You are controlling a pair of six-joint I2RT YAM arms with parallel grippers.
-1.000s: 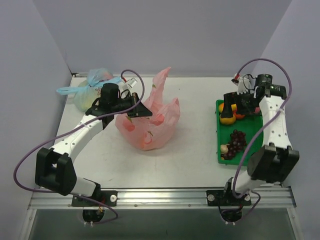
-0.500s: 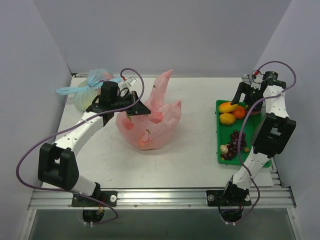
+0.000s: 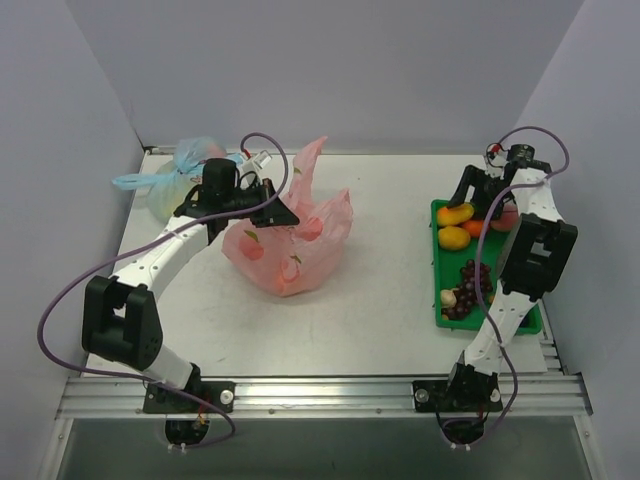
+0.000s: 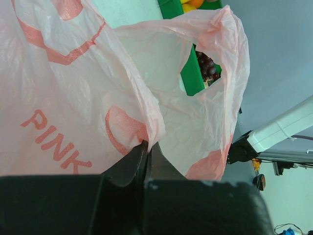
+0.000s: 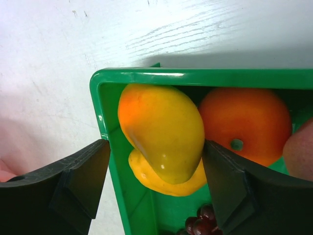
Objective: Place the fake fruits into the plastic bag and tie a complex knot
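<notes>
Over the last second the right arm has reached out and down and carried the right tool [image 3: 466, 196] toward the 12 o'clock end of the green tray [image 3: 437, 272], while the left arm has drawn the plastic bag [image 3: 288, 250] slightly toward 9 o'clock.

Its jaws stand spread, one on each side of the upper yellow-orange fruit [image 5: 164, 129]. The left finger is outside the tray wall, and the right finger is close against the fruit's flank; contact there is hard to judge. In the right wrist view that fruit's long axis runs from 11 to 5 o'clock, orange-blushed broad end at 11. A second yellow fruit [image 5: 146, 180] lies under it and the red-orange fruit [image 5: 244, 122] sits at its 3 o'clock. The grape bunch [image 3: 472, 285] lies farther toward 6.

The left tool [image 4: 146, 147] is pressed together on the bag's rim, holding it raised above the tabletop [image 3: 390, 300], with the tray at the bag's 3 o'clock.
</notes>
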